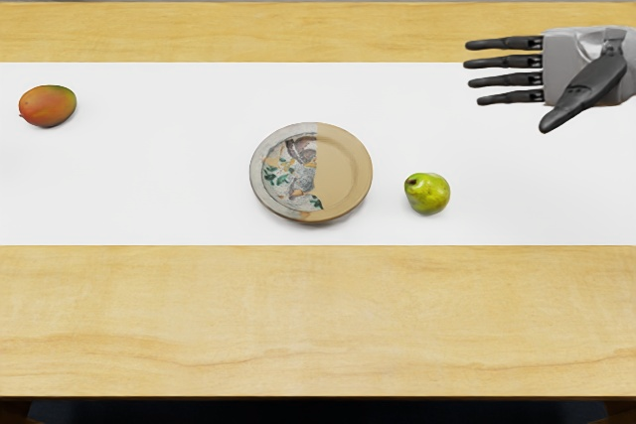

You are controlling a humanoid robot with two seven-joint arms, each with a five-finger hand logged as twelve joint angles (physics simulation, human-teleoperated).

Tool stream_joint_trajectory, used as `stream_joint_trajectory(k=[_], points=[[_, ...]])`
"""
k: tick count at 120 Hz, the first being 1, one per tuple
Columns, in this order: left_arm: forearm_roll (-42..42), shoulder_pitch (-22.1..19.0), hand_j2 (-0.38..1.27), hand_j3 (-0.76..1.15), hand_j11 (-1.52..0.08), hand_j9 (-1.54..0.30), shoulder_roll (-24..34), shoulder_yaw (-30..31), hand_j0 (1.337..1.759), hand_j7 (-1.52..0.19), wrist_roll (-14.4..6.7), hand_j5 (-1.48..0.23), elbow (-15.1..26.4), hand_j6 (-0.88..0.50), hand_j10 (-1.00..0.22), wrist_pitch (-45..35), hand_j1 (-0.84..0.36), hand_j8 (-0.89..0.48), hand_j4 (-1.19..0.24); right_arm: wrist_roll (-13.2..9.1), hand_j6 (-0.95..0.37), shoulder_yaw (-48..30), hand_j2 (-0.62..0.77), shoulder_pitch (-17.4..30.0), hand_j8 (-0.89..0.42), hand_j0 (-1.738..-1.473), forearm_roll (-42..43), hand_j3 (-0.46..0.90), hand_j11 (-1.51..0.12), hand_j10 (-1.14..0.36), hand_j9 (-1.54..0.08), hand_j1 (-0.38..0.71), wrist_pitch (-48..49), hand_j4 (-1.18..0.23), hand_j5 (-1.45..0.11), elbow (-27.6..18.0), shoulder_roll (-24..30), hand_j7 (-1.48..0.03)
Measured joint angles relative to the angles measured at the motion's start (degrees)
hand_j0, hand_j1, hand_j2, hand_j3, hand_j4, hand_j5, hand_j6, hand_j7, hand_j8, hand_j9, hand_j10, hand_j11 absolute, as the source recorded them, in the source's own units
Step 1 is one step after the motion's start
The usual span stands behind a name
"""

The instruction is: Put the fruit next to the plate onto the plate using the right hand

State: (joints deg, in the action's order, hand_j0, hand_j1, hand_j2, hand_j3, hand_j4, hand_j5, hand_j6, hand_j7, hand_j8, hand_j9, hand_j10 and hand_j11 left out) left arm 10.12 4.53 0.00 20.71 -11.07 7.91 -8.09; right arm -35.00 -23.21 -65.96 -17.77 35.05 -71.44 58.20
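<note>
beside round glazed plate (343,161) — smooth green pear (427,193), right hand (556,71) splayed

You see a red-green mango (47,105) lying at the far left of the white runner (179,146). This runner crosses the wooden table (318,315) from side to side.

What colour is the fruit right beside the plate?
Yellow-green, seen in the head view: the fruit sits just right of the plate.

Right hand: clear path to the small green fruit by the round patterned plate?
Likely yes: the right hand is open, up-picture and right of the small green fruit, only white runner between them; the round patterned plate lies on the fruit's other side.
</note>
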Motion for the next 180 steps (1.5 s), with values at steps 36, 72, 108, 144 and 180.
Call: stream_joint_trajectory(k=[36, 72, 108, 144, 180], points=[[-0.01, -0.04, 0.0, 0.0, 0.0, 0.0, 0.0, 0.01, 1.658, 0.0, 0.0, 0.0, 0.0, 0.0, 0.0, 0.0, 0.35, 0.0, 0.0, 0.0, -0.03, 0.11, -0.01, -0.66, -0.03, -1.658, 1.12, 0.0, -0.04, -0.03, -0.04, -0.31, 0.0, -0.03, -0.04, -0.14, -0.71, -0.04], [0.0, 0.04, 0.0, 0.0, 0.0, 0.0, 0.0, -0.02, 1.658, 0.0, 0.0, 0.0, 0.0, 0.0, 0.0, 0.0, 0.35, 0.0, 0.0, 0.0, -0.03, 5.21, -0.01, -8.67, -0.03, -1.658, 16.15, 0.0, -0.04, -0.03, -0.04, -0.31, -0.19, -0.03, -0.04, -5.05, -8.1, -0.04], [0.0, -0.13, 0.0, 0.0, 0.0, 0.0, 0.0, -0.05, 1.658, 0.0, 0.0, 0.0, 0.0, 0.0, 0.0, 0.0, 0.35, 0.0, 0.0, 0.0, -0.03, 30.27, -0.01, -28.47, -0.03, -1.658, 21.61, 0.0, -0.04, -0.03, -0.04, -0.31, -17.6, -0.03, -0.04, -9.83, -15.67, -0.04], [-0.01, -0.4, 0.0, 0.0, 0.0, 0.0, 0.0, -0.07, 1.658, 0.0, 0.0, 0.0, 0.0, 0.0, 0.0, 0.0, 0.35, 0.0, 0.0, 0.0, -0.03, 39.11, -0.01, -34.15, -0.03, -1.658, 27.54, 0.0, -0.04, -0.03, -0.04, -0.31, -35.1, -0.03, -0.04, -16.9, -18.37, -0.04], [-0.01, -0.4, 0.0, 0.0, 0.0, 0.0, 0.0, -0.06, 1.658, 0.0, 0.0, 0.0, 0.0, 0.0, 0.0, 0.0, 0.35, 0.0, 0.0, 0.0, -0.03, 49.87, -0.01, -36.39, -0.03, -1.658, 31.56, 0.0, -0.04, -0.03, -0.04, -0.31, -54.37, -0.03, -0.04, -24.38, -24.83, -0.04]])
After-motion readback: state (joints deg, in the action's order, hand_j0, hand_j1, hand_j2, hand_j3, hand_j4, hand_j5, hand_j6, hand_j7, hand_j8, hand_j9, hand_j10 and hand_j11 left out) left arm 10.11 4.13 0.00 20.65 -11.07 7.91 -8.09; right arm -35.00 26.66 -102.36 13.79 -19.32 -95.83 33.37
